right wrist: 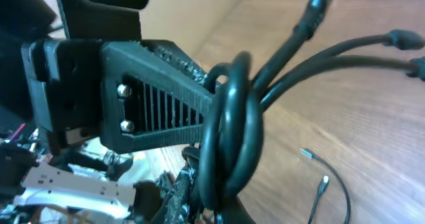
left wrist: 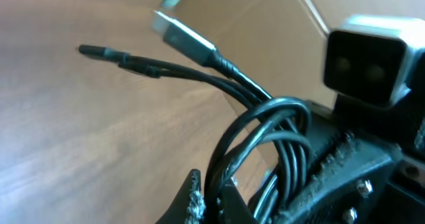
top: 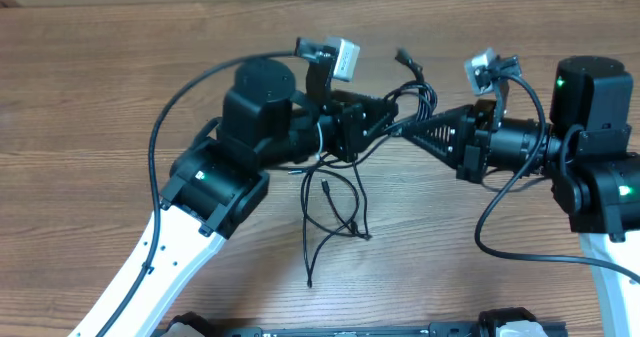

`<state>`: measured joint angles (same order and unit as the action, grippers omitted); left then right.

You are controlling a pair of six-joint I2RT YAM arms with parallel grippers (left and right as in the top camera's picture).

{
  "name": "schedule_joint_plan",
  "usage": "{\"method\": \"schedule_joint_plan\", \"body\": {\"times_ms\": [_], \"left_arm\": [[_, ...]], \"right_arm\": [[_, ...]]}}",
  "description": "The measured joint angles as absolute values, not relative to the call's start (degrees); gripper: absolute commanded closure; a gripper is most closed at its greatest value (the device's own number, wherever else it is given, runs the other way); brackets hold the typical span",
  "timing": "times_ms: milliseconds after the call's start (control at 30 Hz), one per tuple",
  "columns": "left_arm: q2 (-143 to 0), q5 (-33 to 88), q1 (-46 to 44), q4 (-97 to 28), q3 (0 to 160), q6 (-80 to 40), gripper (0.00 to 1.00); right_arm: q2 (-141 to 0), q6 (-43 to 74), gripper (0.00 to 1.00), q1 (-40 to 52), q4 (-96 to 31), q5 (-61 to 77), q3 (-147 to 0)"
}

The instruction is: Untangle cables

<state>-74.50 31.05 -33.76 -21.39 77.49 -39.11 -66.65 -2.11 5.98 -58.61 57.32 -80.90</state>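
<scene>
The cables [top: 412,99] are a bundle of thin black cords held above the wooden table between both grippers. My left gripper [top: 375,117] is shut on the bundle; in the left wrist view its jaws [left wrist: 212,197] pinch a black loop [left wrist: 265,121], and plug ends [left wrist: 186,38] stick out past it. My right gripper [top: 415,127] faces it, shut on the same looped cords [right wrist: 229,137]. Loose strands [top: 335,212] hang down onto the table, with small metal-tipped plugs [right wrist: 323,182] lying there.
The two wrists meet tip to tip at the table's middle. The arms' thicker black wires [top: 175,102] arc over the table on both sides. A dark rail [top: 350,329] runs along the front edge.
</scene>
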Motion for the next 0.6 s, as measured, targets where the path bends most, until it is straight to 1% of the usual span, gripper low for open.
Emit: {"method": "schedule_joint_plan", "body": {"times_ms": [133,333,400,600], "left_arm": [[-74.50,27.55,-34.98,-24.40,77.47,-48.14,0.96],[-74.50,26.11,-35.55,-25.45,77.28,-58.33,0.96],[-74.52,22.72,-35.11,-25.71,77.30,-61.65,0.96],[-74.59,15.49,-33.23,-27.70,77.28,-68.73,0.96]], "right_arm": [[-67.16,-6.17,0.96,5.98,-62.61,57.14,-80.90],[-67.29,-13.85,0.96,5.98,-66.41,58.78,-80.90],[-67.02,-16.62,0.96,6.07,-68.88,61.04,-80.90],[-64.25,-23.22,0.96,6.20,-70.67,65.04,-80.90]]}}
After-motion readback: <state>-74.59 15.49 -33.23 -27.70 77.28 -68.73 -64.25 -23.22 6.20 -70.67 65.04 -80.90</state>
